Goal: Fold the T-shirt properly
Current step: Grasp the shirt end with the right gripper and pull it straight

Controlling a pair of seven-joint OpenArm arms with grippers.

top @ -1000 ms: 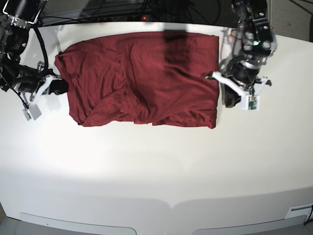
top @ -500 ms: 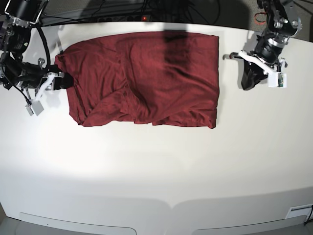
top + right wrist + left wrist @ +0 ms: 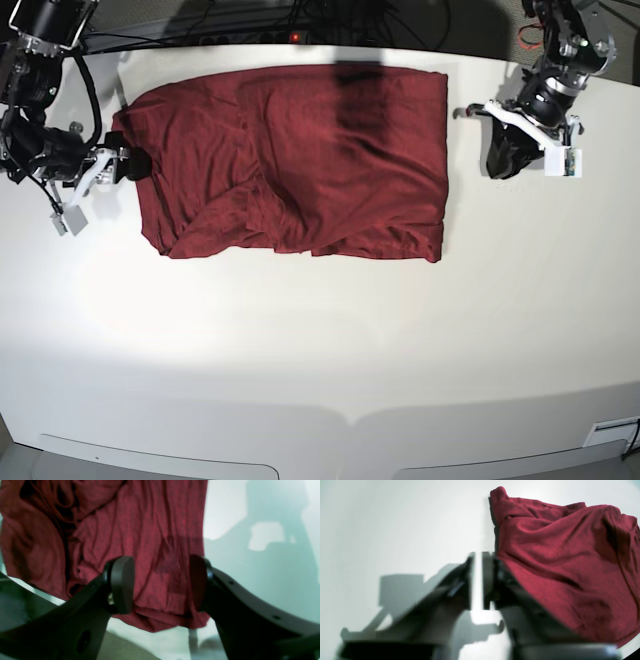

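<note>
The shirt [image 3: 290,160] lies between the spread, empty right gripper [image 3: 160,585] and the slightly parted, empty left gripper [image 3: 477,580].

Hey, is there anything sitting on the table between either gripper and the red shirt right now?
Nothing visible does. The left gripper is off the T-shirt with only bare white table between them. The right gripper stands open right at the shirt's opposite edge, with fabric showing between its pads.

Left pincer [image 3: 477,580] blurred — T-shirt [image 3: 565,562] cut off at right edge
</note>
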